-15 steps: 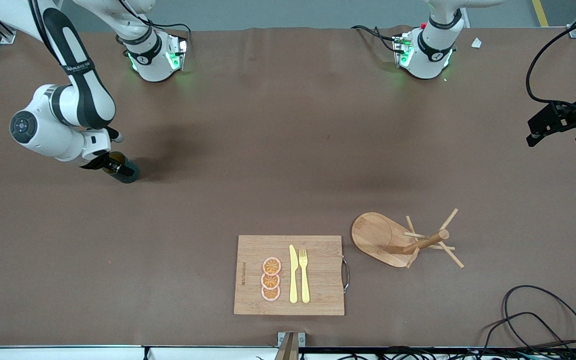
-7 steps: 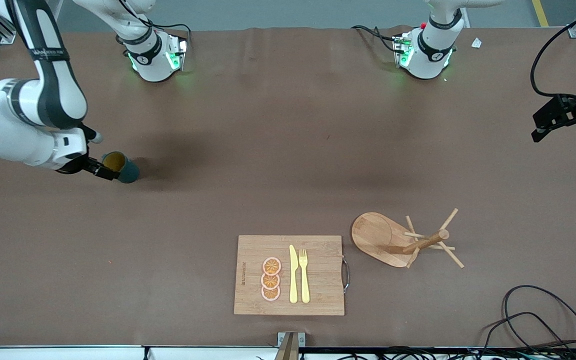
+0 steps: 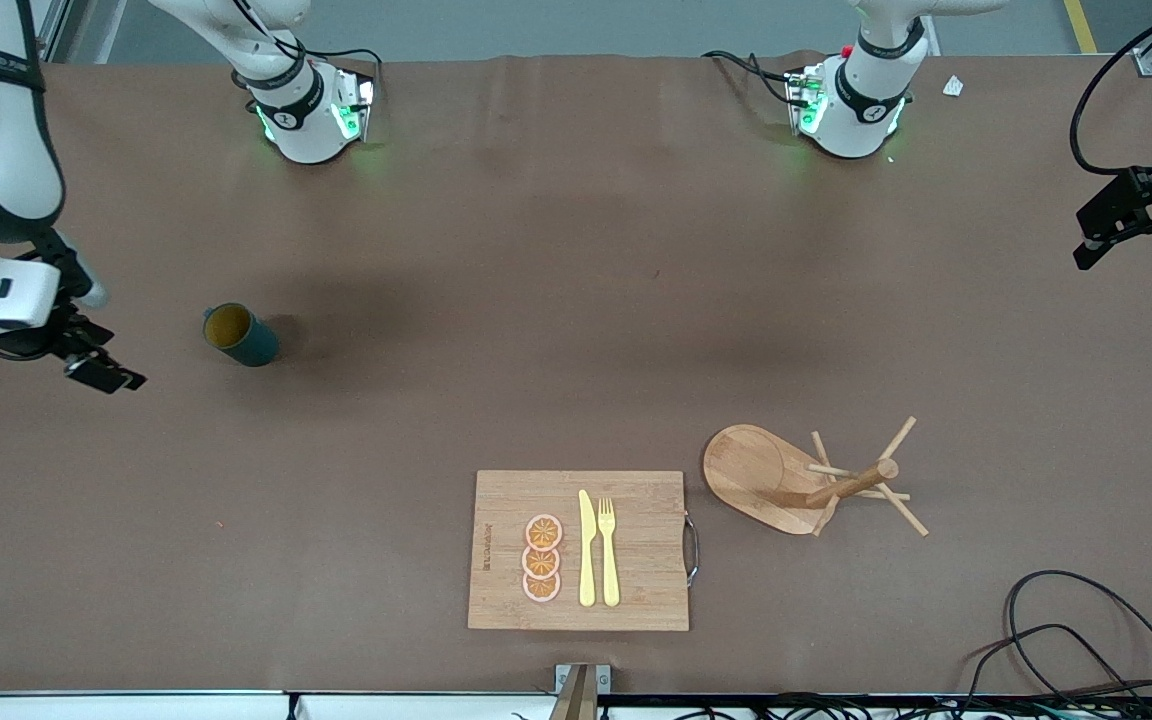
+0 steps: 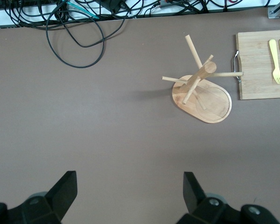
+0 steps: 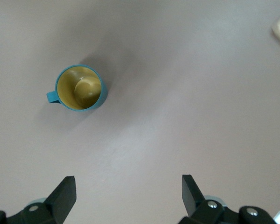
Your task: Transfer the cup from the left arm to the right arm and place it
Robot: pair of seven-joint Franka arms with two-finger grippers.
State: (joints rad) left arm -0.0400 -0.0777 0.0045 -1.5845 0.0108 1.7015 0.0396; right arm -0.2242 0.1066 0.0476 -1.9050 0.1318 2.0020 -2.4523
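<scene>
The dark teal cup (image 3: 241, 336) stands upright on the brown table toward the right arm's end, alone, its yellowish-brown inside showing. In the right wrist view the cup (image 5: 80, 87) sits well clear of the fingers, handle sticking out at one side. My right gripper (image 3: 101, 357) hangs open and empty over the table, between the cup and that end's edge; its own view shows the right gripper (image 5: 128, 196) holding nothing. My left gripper (image 3: 1136, 245) waits open and empty over the table's edge at the left arm's end, and the left gripper (image 4: 129, 196) spans only bare table.
A wooden peg rack (image 3: 811, 480) on an oval base stands nearer the front camera, toward the left arm's end. Beside it lies a wooden cutting board (image 3: 506, 600) with a yellow knife, a fork and three orange slices. Black cables (image 3: 1076, 640) coil at the table's corner.
My right gripper has left the cup and pulled away toward the right arm's end of the table. The cup stays standing where it was. My left gripper drifted slightly outward.
</scene>
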